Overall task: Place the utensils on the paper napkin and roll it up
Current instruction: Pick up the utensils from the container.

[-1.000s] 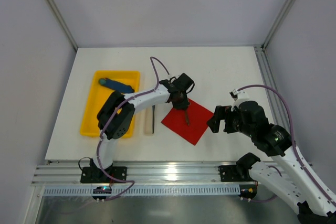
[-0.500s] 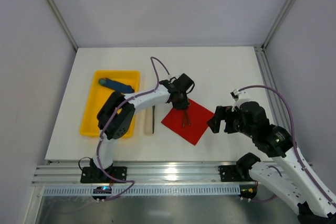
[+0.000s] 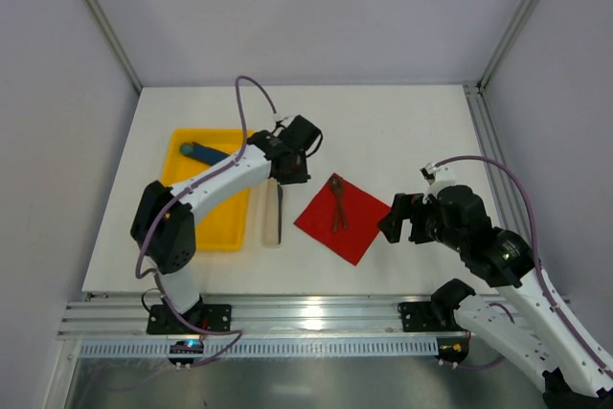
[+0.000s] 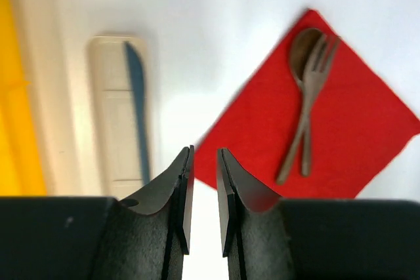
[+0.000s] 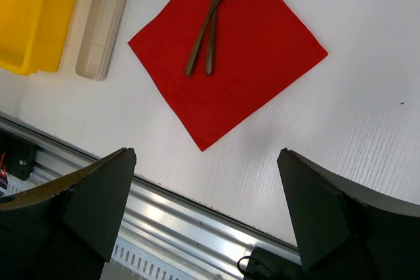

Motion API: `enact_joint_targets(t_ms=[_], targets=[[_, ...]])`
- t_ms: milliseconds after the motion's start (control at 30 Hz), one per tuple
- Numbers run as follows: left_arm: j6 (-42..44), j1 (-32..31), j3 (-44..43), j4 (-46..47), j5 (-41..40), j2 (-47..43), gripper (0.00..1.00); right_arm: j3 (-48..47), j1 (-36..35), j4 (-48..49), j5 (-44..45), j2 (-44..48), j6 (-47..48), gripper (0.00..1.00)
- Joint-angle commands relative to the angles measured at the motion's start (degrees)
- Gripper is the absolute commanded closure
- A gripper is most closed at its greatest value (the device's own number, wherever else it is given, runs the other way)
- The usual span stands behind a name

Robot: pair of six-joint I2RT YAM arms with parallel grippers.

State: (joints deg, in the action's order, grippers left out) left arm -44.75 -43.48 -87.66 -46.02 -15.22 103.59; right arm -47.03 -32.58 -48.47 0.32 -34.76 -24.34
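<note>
The red paper napkin (image 3: 345,222) lies flat on the table, one corner toward the front edge. Two brownish utensils, a spoon and a fork (image 3: 337,204), lie crossed on its far-left part; they also show in the left wrist view (image 4: 305,116) and the right wrist view (image 5: 209,21). A dark slim knife (image 3: 279,215) lies on a cream holder (image 4: 115,116). My left gripper (image 3: 289,170) hovers over the holder's far end, left of the napkin, its jaws (image 4: 205,151) a narrow gap apart and empty. My right gripper (image 3: 396,221) is wide open and empty, just right of the napkin (image 5: 243,70).
A yellow tray (image 3: 228,225) stands at the left with a blue stick-shaped object (image 3: 207,153) in it. The left arm stretches across that tray. The table's front edge and a metal rail (image 5: 197,221) lie just below the napkin's near corner.
My left gripper has left the utensils lying on the napkin and swung left and back to the cream holder's far end. The right arm has not moved.
</note>
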Motion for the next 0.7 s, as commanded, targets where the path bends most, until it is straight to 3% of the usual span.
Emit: enact_joint_targets(t_ms=[0, 233, 667], targets=[[3.9, 4.9, 6.4, -1.7, -0.3, -3.9, 0.76, -0.8, -0.2, 1.5, 0.5, -0.1, 0.3, 0.0], [6.6, 6.0, 13.3, 3.5, 7.2, -3.6, 0.76, -0.9, -0.2, 1.4, 0.4, -0.9, 0.3, 0.0], [6.5, 6.0, 17.0, 5.9, 7.1, -0.4, 0.77, -1.1, -0.2, 0.7, 0.4, -1.4, 0.2, 0.0]])
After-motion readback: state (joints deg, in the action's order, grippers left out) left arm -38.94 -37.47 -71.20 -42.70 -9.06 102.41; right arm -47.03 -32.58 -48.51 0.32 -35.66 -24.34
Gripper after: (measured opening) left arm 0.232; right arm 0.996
